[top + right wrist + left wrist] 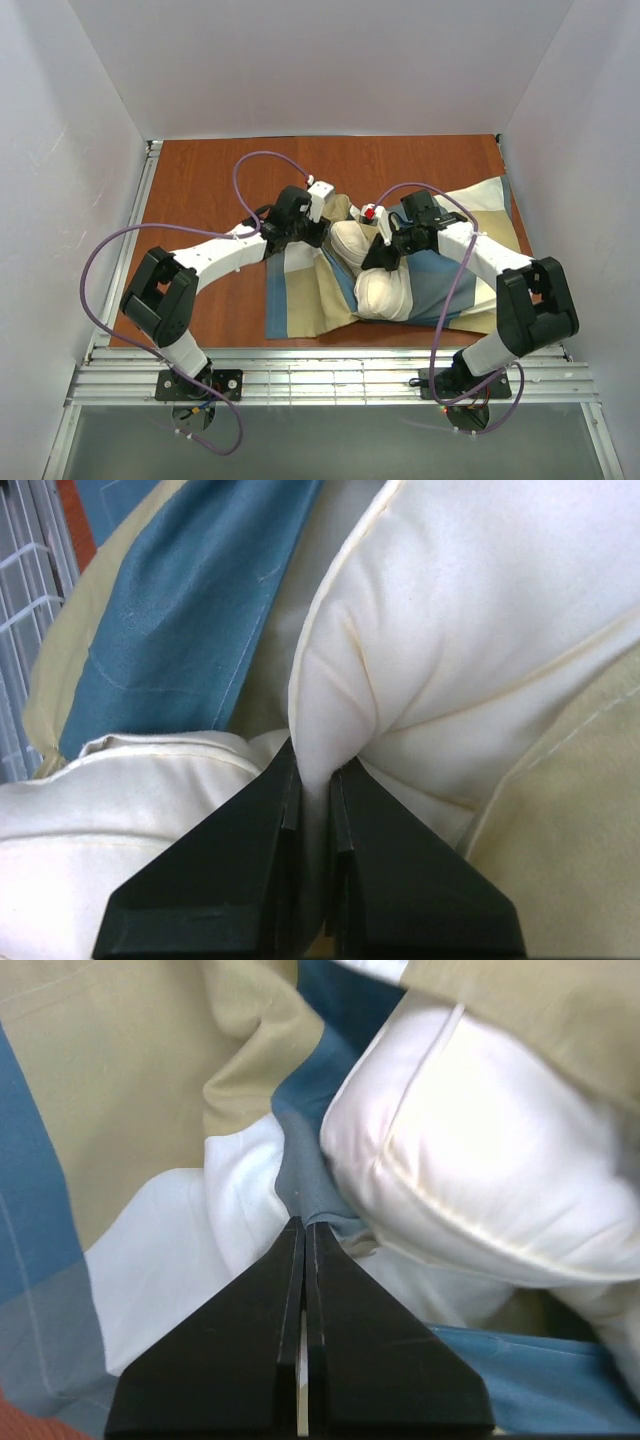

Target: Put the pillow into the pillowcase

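The pillowcase (300, 290), in blue, tan and cream blocks, lies crumpled across the table's middle and right. The cream pillow (382, 290) lies bent on it, partly wrapped by the cloth. My left gripper (325, 235) is at the pillow's far left end. In the left wrist view it (305, 1225) is shut on a pinch of blue-grey pillowcase (120, 1080) cloth, right beside the pillow (480, 1160). My right gripper (376, 262) is over the pillow's middle. In the right wrist view it (316, 772) is shut on a fold of the pillow (480, 600), with the pillowcase (180, 600) behind.
The brown wooden table (200, 180) is bare at the left and the back. White walls close it in on three sides. A ribbed metal rail (330, 375) runs along the near edge. Purple cables loop over both arms.
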### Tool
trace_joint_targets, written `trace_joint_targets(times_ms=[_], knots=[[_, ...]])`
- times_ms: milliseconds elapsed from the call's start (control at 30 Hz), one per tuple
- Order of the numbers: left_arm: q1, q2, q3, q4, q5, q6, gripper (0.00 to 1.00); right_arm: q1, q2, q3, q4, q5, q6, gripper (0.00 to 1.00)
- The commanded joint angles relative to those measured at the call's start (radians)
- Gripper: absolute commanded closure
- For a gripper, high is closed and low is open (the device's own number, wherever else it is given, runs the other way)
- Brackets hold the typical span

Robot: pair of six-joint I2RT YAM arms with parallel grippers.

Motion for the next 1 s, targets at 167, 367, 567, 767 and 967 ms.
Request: trace_joint_targets(times_ms=[167, 367, 567, 767, 967], knots=[[0.130, 0.106, 0.289, -0.074, -0.059, -0.051, 1.00, 0.122, 0.158, 0.024, -0.350, -0.105, -0.084, 0.99], [0.153, 0.189, 0.415, -0.072, -0.057, -0.052, 1.00, 0.174, 0.167, 0.031, -0.372, -0.115, -0.107, 0.99], [0.188, 0.221, 0.504, -0.089, -0.027, -0.069, 1.00, 0.199, 0.191, 0.040, -0.386, -0.120, -0.120, 0.99], [0.214, 0.212, 0.580, -0.101, -0.013, -0.101, 1.00, 0.233, 0.231, 0.054, -0.404, -0.125, -0.129, 0.99], [0.214, 0.129, 0.518, -0.080, 0.065, -0.112, 1.00, 0.237, 0.224, 0.055, -0.412, -0.123, -0.138, 0.99]])
